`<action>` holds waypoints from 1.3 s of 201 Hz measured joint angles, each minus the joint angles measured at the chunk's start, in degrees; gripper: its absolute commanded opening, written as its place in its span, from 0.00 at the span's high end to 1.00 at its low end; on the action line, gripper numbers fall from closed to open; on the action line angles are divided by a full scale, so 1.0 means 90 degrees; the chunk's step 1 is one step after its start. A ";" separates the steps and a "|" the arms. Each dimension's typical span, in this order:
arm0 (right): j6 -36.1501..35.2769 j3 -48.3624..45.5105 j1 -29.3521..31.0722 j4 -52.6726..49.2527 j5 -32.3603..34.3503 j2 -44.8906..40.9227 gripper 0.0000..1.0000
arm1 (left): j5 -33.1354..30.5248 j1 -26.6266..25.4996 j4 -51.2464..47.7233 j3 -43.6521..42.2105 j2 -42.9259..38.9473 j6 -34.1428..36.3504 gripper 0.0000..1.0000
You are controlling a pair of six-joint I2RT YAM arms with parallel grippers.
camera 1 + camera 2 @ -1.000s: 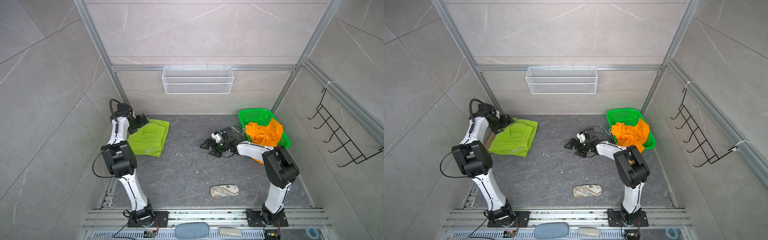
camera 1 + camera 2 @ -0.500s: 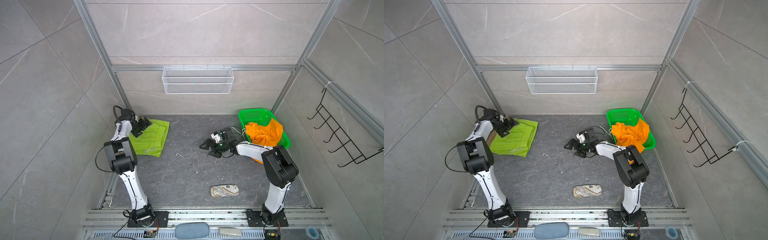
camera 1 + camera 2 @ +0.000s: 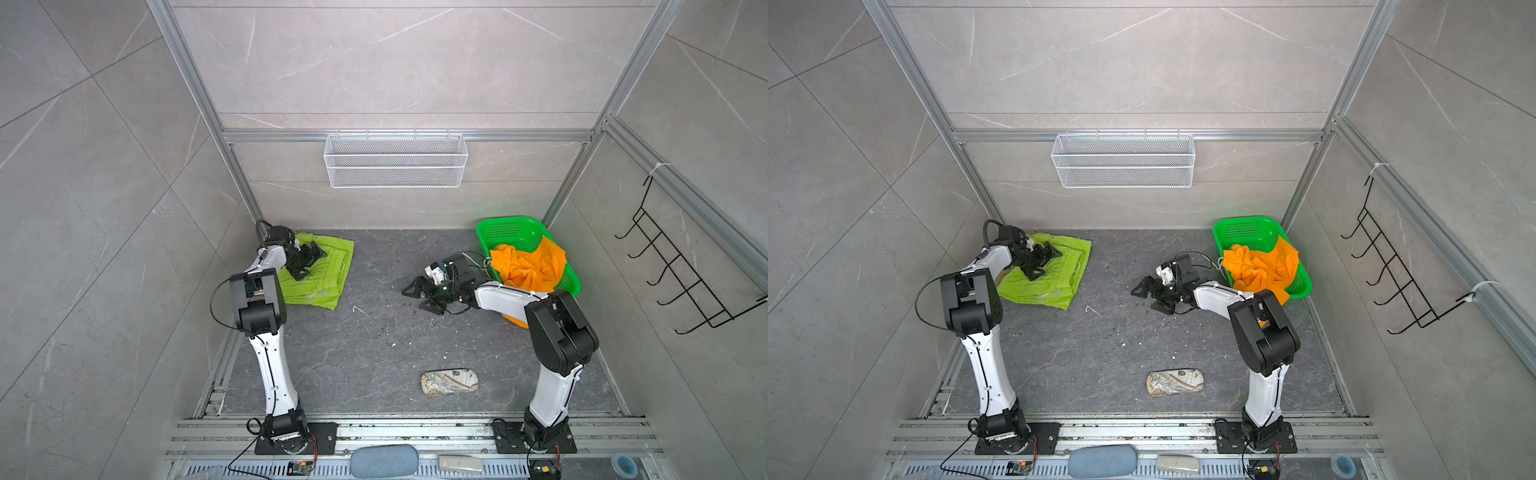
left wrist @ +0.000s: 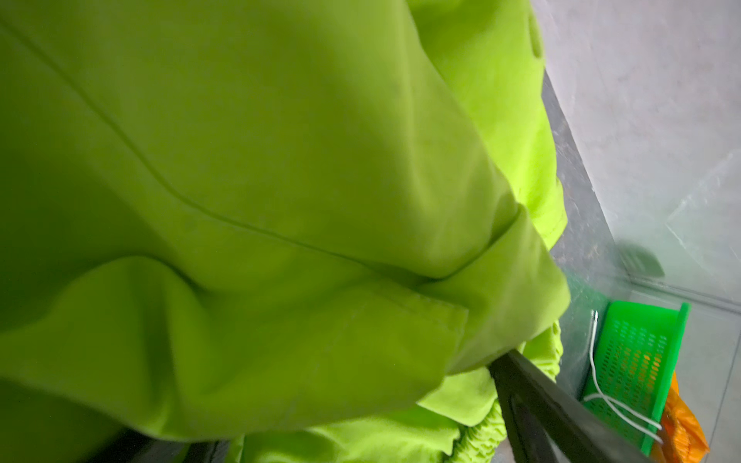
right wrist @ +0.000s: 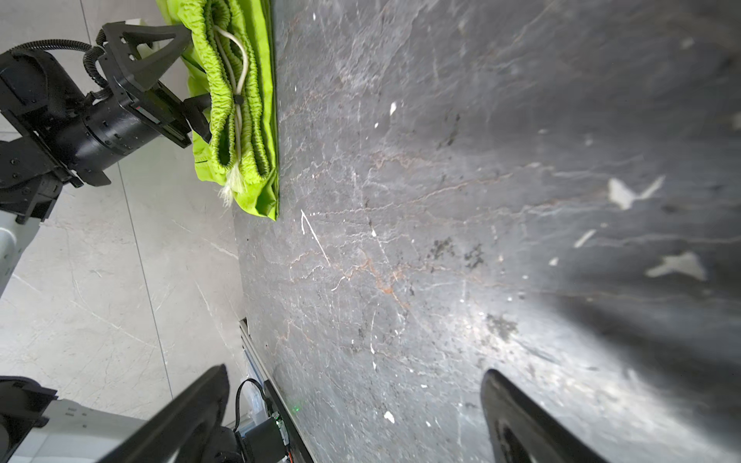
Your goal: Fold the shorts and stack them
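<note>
Two top views take in the whole scene, while the wrist views add close detail. At far left the lime green shorts [image 3: 328, 276] lie folded flat on the dark marbled surface [image 3: 374, 353], with the left gripper [image 3: 308, 262] spread wide on top of them. The right wrist view shows their ruched elastic waistband [image 5: 216, 120] and white drawstring [image 5: 239, 128]. The right gripper [image 3: 419, 298] hovers near the middle, jaws wide and empty. A patterned pouch [image 3: 449, 382] lies nearer the front. Crumpled orange shorts [image 3: 528, 270] spill over the rim of the perforated green plastic basket [image 3: 511, 228].
</note>
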 measured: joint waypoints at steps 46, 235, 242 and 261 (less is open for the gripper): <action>-0.0192 -0.0002 -0.0129 -0.0284 0.0080 -0.0211 0.01 | 0.0284 -0.0187 0.0401 -0.0228 -0.0087 -0.0527 0.00; -0.0291 -0.0138 -0.0129 -0.0347 0.0160 -0.0277 0.01 | 0.0712 0.0449 0.3160 -0.2062 -0.0850 -0.3300 0.00; -0.0313 -0.0138 -0.0129 -0.0384 0.0187 -0.0277 0.01 | 0.0682 0.0425 0.2960 -0.2006 -0.0928 -0.3169 0.00; -0.0338 -0.0138 -0.0129 -0.0430 0.0233 -0.0277 0.01 | 0.0505 0.0316 0.2310 -0.1627 -0.1154 -0.2601 0.00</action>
